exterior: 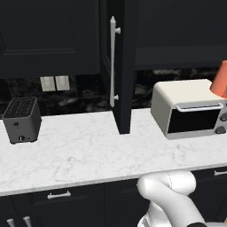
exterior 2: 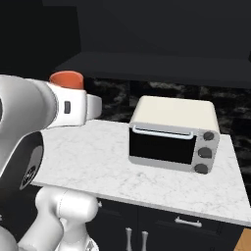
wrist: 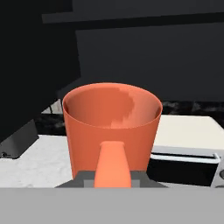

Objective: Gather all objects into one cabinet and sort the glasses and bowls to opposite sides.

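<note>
On the left of the white marble counter [exterior: 88,150], near its back edge, stands one dark toaster [exterior: 22,119] with two slots on top and a single small knob on its front; nothing shows in the slots. On the dark backsplash behind it sit two pale wall plates [exterior: 55,83], side by side. No writing can be read on either thing.

Further right, the black cabinet door [exterior: 123,66] stands swung out over the counter, edge-on to the left base camera, with one long white vertical bar handle [exterior: 113,62] on its face. What lies inside the cabinet is too dark to tell.

To the right of the door, toward the back right part of the counter, sits one cream toaster oven [exterior 2: 172,132]. It has a dark glass door with a pale bar handle across its top and three round knobs stacked down its right side. The door is closed and its inside cannot be made out; no brand or label is legible.

One orange mug [wrist: 112,129] is in the air above the counter, near the toaster oven's right end in the left base view. It sits upright, its open mouth showing a bare orange inside. Its handle [wrist: 112,164] points toward the hand camera, and the gripper [wrist: 112,179] is closed tight on that handle, its fingertips mostly hidden behind it.
</note>
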Available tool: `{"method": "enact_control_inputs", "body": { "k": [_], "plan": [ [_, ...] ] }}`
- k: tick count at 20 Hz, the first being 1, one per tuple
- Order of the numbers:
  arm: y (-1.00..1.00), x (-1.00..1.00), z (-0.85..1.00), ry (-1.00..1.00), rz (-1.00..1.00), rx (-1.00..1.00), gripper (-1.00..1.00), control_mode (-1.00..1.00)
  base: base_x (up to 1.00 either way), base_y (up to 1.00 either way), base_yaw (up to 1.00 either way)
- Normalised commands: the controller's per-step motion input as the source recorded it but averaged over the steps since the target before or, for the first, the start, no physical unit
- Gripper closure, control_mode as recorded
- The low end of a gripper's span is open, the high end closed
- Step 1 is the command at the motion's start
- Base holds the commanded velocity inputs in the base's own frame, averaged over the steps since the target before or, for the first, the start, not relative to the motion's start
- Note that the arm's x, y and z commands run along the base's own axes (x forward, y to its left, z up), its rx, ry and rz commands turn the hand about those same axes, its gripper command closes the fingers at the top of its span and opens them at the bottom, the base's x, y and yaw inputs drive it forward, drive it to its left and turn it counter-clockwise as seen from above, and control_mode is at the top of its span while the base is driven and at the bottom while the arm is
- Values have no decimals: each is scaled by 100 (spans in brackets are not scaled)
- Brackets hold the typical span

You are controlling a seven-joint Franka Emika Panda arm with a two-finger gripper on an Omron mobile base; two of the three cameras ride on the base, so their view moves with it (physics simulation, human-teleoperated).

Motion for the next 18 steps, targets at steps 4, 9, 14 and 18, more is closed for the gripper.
{"method": "enact_control_inputs", "body": {
  "k": [4,9,14,18],
  "plan": [
    [20,-51,4,0,8,0,100,100,-11,5,3],
    [0,0,0,0,0,0,100,100,-19,28,22],
    [0,0,0,0,0,0,100,100,-23,35,41],
    [0,0,0,0,0,0,100,100,-49,47,37]
  ]
}}
